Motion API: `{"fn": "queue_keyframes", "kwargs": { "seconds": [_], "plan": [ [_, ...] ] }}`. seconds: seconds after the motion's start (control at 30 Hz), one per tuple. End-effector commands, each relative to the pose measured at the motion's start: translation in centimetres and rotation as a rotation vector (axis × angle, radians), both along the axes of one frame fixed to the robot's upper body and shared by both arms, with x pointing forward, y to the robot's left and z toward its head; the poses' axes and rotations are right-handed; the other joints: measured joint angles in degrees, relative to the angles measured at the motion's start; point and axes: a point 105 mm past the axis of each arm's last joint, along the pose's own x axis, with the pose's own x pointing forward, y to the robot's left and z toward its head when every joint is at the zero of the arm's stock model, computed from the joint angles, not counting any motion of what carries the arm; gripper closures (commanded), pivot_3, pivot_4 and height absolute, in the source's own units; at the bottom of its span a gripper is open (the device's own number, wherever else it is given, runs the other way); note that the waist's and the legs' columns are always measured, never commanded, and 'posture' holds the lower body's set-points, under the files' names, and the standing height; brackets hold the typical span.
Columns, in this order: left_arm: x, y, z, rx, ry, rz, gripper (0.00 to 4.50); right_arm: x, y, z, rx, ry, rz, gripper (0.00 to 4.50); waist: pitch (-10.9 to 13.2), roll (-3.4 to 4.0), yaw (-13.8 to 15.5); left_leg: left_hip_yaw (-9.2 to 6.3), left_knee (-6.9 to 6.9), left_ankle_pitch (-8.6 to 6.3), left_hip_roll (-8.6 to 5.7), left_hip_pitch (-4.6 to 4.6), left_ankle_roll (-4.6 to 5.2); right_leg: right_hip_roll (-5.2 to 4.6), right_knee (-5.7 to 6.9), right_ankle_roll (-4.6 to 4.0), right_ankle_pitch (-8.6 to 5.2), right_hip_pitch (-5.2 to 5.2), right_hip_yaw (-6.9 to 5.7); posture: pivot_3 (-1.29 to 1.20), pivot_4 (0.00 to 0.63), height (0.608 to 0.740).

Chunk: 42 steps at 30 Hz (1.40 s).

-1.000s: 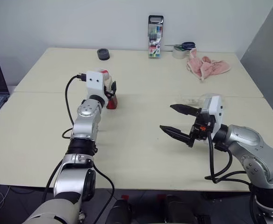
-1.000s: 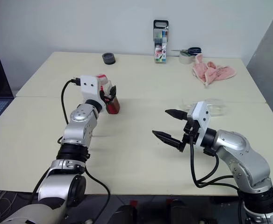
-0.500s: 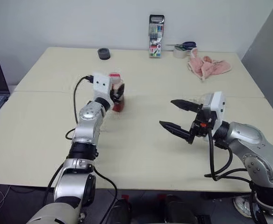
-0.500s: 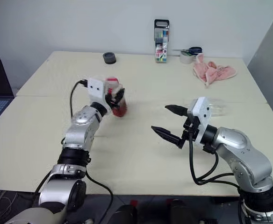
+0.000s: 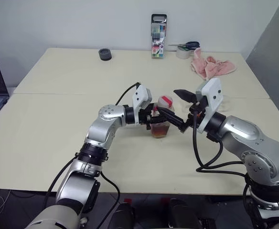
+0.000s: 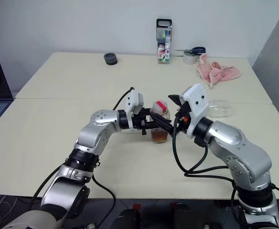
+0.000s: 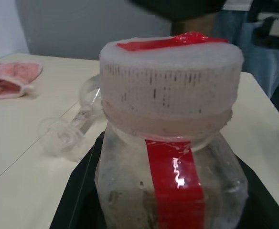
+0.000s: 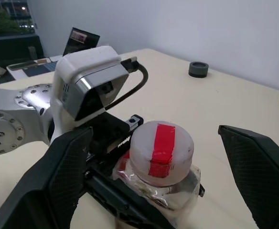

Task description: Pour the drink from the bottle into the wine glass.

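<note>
The small clear plastic bottle (image 5: 161, 125) with white cap, unlettered red strip and amber drink (image 5: 159, 131) sits clamped in the left gripper (image 5: 155, 121), the right gripper (image 5: 177, 110) spread wide around its cap.

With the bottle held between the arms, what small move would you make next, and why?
Probably close the open right pincer on the white cap to unscrew it: the left pincer grips the bottle, still capped, and the right fingers already flank the cap.

Bottle (image 5: 161, 121): clear, white cap, red label strip, amber drink (image 5: 159, 130) at the bottom. Gripper fingers (image 8: 65, 176) black. Bench (image 5: 58, 119) pale cream. Cloth (image 5: 210, 67) pink. Tape roll (image 5: 104, 54) dark grey. Wine glass (image 6: 220, 108) clear.
</note>
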Motion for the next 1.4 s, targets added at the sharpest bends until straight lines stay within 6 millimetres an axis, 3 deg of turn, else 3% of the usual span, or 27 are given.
{"fn": "queue_keyframes", "kwargs": {
  "seconds": [0.03,0.2,0.23,0.3,0.5,0.6,0.7,0.83,0.93,1.0,1.03,1.13,1.23,1.3,1.4],
  "plan": [
    [-0.3,-0.8,1.7,-0.014,-0.071,-0.056,2.67,0.0,0.3,0.6,-0.008,-0.052,-0.035,0.00,0.00,0.00,0.09,-0.01,0.00,0.00,0.00,-0.02,0.00,0.00,-0.01,0.00,0.00,0.00,-0.01,0.00,0.150,0.740],
    [-0.3,-1.1,1.5,-0.007,-0.079,-0.069,2.68,0.5,0.2,-0.3,-0.004,-0.045,-0.086,0.00,0.00,0.00,0.09,-0.01,0.02,0.00,-0.01,-0.12,0.00,-0.01,0.01,0.00,0.00,-0.13,0.00,0.00,0.150,0.740],
    [-0.3,-1.1,1.4,-0.005,-0.080,-0.070,2.68,0.6,0.3,-0.3,-0.001,-0.042,-0.088,0.18,0.00,0.00,0.09,0.01,0.02,0.00,-0.01,-0.14,0.00,-0.01,0.02,0.00,0.00,-0.17,0.01,0.00,0.150,0.740],
    [-0.3,-1.1,1.3,-0.003,-0.082,-0.072,2.68,0.6,0.5,-0.5,0.001,-0.038,-0.086,0.56,0.00,0.00,0.07,0.01,0.02,0.00,0.00,-0.15,0.00,-0.01,0.03,0.00,0.00,-0.19,0.01,0.00,0.150,0.740],
    [-0.5,-0.8,1.0,0.006,-0.081,-0.076,2.68,0.4,1.3,-0.3,0.040,-0.037,-0.049,2.61,0.00,0.01,0.03,0.01,0.02,0.00,0.00,-0.16,0.01,0.00,0.06,0.00,0.01,-0.22,0.02,0.00,0.150,0.740],
    [-0.6,-0.8,0.8,0.012,-0.076,-0.084,2.68,0.1,1.6,-0.1,0.036,-0.041,0.005,2.60,0.00,0.01,0.06,0.00,0.03,0.00,-0.01,-0.17,0.01,0.00,0.06,0.00,0.01,-0.22,0.01,0.00,0.150,0.740],
    [-1.1,-0.5,0.7,0.020,-0.057,-0.131,2.68,-1.1,1.8,0.0,-0.085,-0.087,0.237,2.60,0.04,0.05,0.05,0.02,0.03,0.00,-0.02,-0.17,0.01,-0.01,0.06,0.00,0.01,-0.22,0.01,0.00,0.150,0.740],
    [-1.7,0.1,0.6,0.044,-0.040,-0.202,2.69,0.0,-0.5,0.0,-0.322,-0.103,0.441,2.60,0.18,0.20,-0.07,0.10,0.08,-0.01,-0.04,-0.15,0.04,0.00,0.03,0.06,0.04,-0.19,0.04,0.00,0.150,0.740],
    [-1.6,0.6,0.8,0.042,-0.047,-0.202,2.70,1.2,-1.8,0.6,-0.365,-0.072,0.485,2.60,0.19,0.18,-0.34,0.08,0.08,-0.01,0.03,-0.13,0.04,0.06,0.03,0.05,0.04,-0.18,0.01,0.00,0.150,0.740],
    [-1.6,0.7,1.0,0.028,-0.040,-0.198,2.70,1.0,-2.2,0.2,-0.374,-0.026,0.520,2.60,0.19,0.18,-0.40,0.07,0.06,-0.01,0.04,-0.14,0.04,0.07,0.03,0.04,0.04,-0.19,0.00,0.00,0.150,0.740],
    [-1.4,0.7,1.2,0.014,-0.035,-0.186,2.70,1.2,-2.4,0.4,-0.333,-0.018,0.486,2.60,0.20,0.18,-0.40,0.07,0.07,-0.01,0.03,-0.15,0.04,0.05,0.03,0.04,0.04,-0.20,0.01,0.00,0.150,0.740],
    [-0.8,0.7,1.5,-0.022,-0.013,-0.135,2.70,1.9,-3.0,1.2,-0.263,-0.081,0.350,1.58,0.20,0.17,-0.26,0.06,0.12,0.00,-0.03,-0.24,0.02,-0.05,0.03,0.04,0.05,-0.23,0.02,0.00,0.150,0.740],
    [-0.4,0.7,1.4,-0.021,-0.010,-0.113,2.70,0.7,-3.4,1.7,-0.246,-0.128,0.265,0.62,0.21,0.17,-0.09,0.07,0.13,0.00,-0.05,-0.26,0.02,-0.08,0.04,0.05,0.05,-0.26,0.04,0.00,0.150,0.740],
    [0.1,0.4,1.5,-0.022,-0.013,-0.107,2.70,-0.5,-3.5,0.6,-0.218,-0.098,0.161,0.57,0.21,0.18,-0.01,0.08,0.12,0.00,-0.04,-0.26,0.02,-0.06,0.05,0.05,0.05,-0.27,0.05,0.00,0.150,0.740],
    [0.5,-0.2,1.7,-0.018,-0.027,-0.107,2.70,-0.9,-2.8,-0.3,-0.130,-0.119,-0.046,0.57,0.20,0.16,0.35,-0.06,0.10,0.08,-0.03,-0.37,-0.12,-0.03,0.04,0.03,0.04,-0.30,0.02,0.00,0.150,0.740]
  ]
}}
